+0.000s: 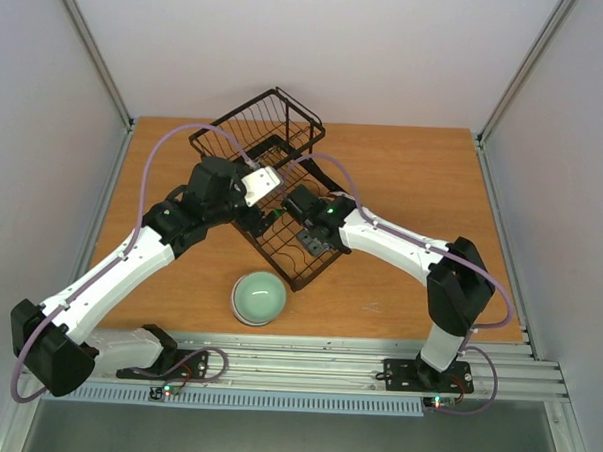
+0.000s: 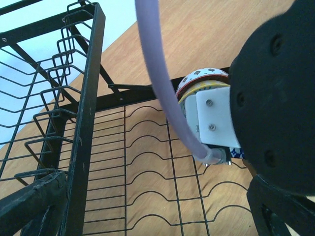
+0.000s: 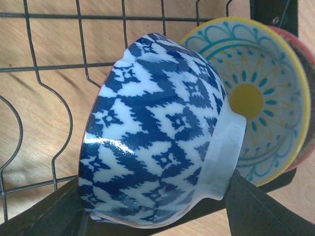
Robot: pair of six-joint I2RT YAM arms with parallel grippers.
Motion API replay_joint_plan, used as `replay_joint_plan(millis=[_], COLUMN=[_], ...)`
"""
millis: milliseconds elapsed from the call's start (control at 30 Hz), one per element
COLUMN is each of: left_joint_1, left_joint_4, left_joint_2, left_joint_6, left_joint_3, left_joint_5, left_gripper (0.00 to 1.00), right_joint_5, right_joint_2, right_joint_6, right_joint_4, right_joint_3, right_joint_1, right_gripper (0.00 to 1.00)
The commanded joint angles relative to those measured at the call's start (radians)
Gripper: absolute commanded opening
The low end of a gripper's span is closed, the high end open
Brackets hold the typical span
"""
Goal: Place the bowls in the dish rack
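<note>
1 blue bowl [image 3: 157,132] held inside dish rack [image 1: 271,125]

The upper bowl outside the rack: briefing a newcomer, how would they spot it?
Find the black wire rack mid-table. Off its near corner a bowl sits inside another on the wood. It is plain pale green; the blue bowl at the rack is patterned.

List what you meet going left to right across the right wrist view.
Black wire dish rack → blue-and-white patterned ceramic bowl, tipped on its side → white ceramic bowl with yellow centre and teal lines → pink-red ceramic bowl, only a sliver at the right edge.
</note>
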Motion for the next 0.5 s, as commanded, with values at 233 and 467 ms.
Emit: replay_joint_plan(millis=[233,467], left_joint_1=[0.005,0.005], left_joint_4=[0.047,0.046], left_joint_2=[0.002,0.012], left_joint_6=[0.016,0.015], left_joint_3=[-0.013,-0.011], left_joint_5=[0.033,0.036], left_gripper=[0.99,0.99], right_joint_5=[0.033,-0.048], right_joint_2=[0.057,0.066], right_joint_6=[-0.052,-0.067], right_joint_4=[-0.004,-0.005], right_joint_3=[0.026,0.029], right_joint_1=[-0.005,-0.017], right_gripper=[0.01,0.01])
